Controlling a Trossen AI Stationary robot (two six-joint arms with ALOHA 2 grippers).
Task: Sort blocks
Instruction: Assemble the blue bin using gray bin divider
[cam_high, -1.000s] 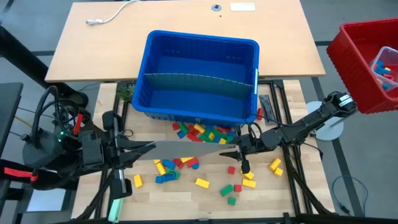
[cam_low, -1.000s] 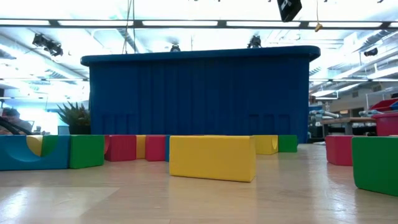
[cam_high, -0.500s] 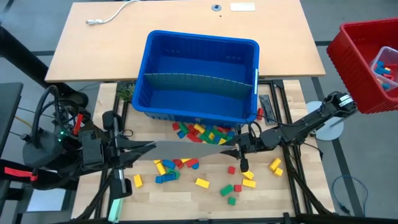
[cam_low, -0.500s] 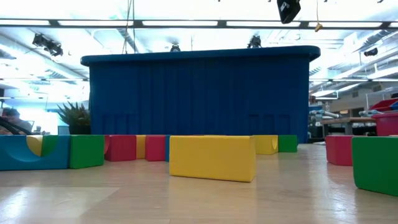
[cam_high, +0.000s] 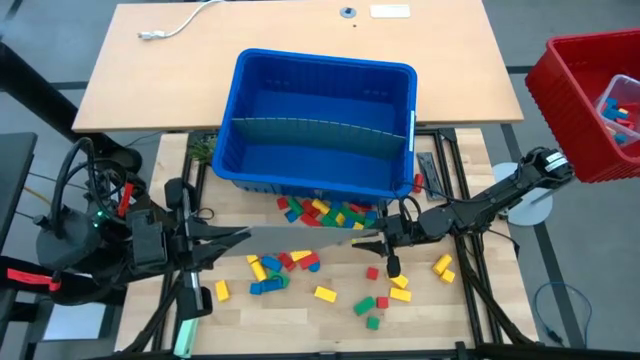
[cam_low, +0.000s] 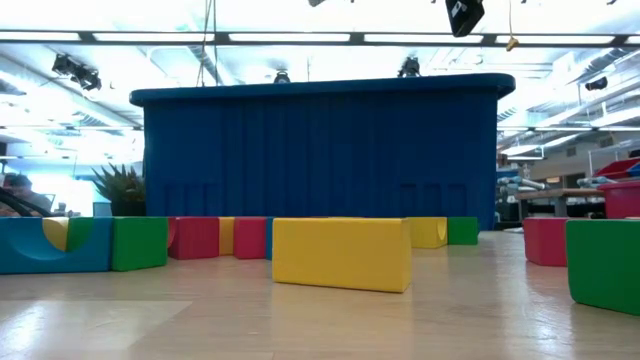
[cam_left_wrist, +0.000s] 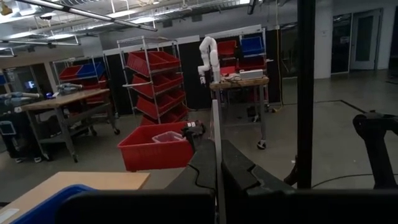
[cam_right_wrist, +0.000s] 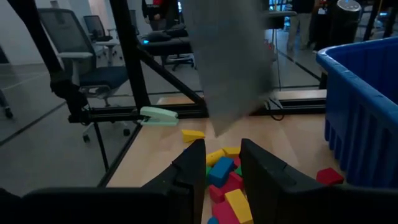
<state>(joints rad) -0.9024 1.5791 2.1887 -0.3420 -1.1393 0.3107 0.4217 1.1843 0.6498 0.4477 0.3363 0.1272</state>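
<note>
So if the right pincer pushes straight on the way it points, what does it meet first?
Probably the flat grey panel held out by the left pincer, hanging just ahead of the right pincer. Depth is unclear: it might pass beneath and reach the small coloured plastic blocks instead.

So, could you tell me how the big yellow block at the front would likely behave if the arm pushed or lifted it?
The yellow rectangular plastic block lies on a broad flat face, so it would probably slide across the wooden table rather than roll or tip. It looks rigid and probably light. Its smooth, flat sides may slip in a loose grip.
</note>
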